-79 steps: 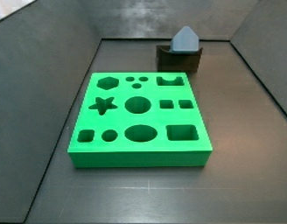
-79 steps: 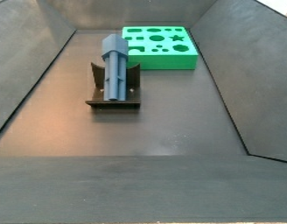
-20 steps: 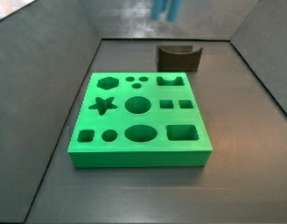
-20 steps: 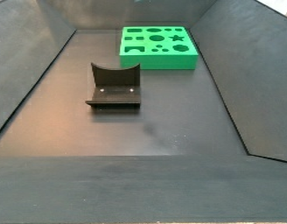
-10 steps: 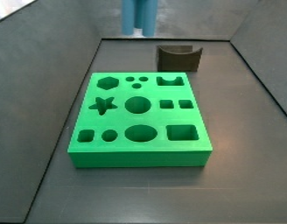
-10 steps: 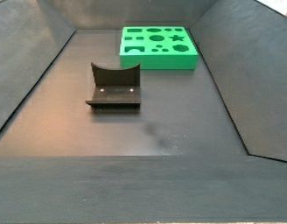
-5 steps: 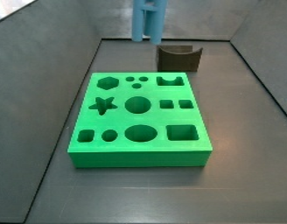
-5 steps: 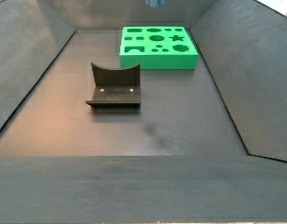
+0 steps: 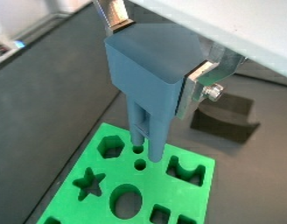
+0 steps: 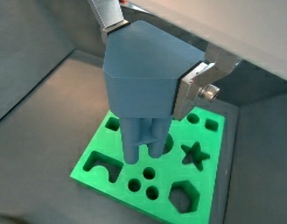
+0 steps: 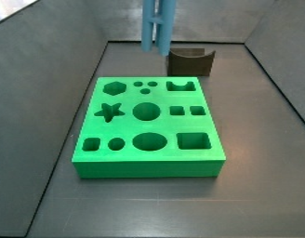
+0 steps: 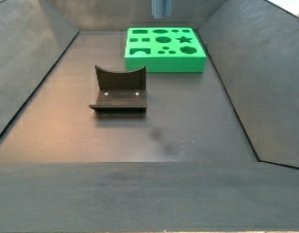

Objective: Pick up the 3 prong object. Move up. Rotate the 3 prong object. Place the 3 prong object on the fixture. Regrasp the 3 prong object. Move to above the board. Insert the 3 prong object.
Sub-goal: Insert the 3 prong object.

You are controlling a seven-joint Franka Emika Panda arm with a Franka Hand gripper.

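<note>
The gripper (image 9: 157,70), clamped on the 3 prong object (image 9: 149,83), holds it upright (prongs down) above the board (image 9: 134,179).

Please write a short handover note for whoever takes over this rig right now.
Claw: shut on the 3 prong object, held upright with prongs pointing down, in the air above the board.
Fixture: bare, on the floor apart from the board.
Done: pick-up, and judging by the empty fixture and the upright grip, the regrasp; the piece is over the board.
Left: line the prongs up with their cut-out, lower, insert, release.
</note>
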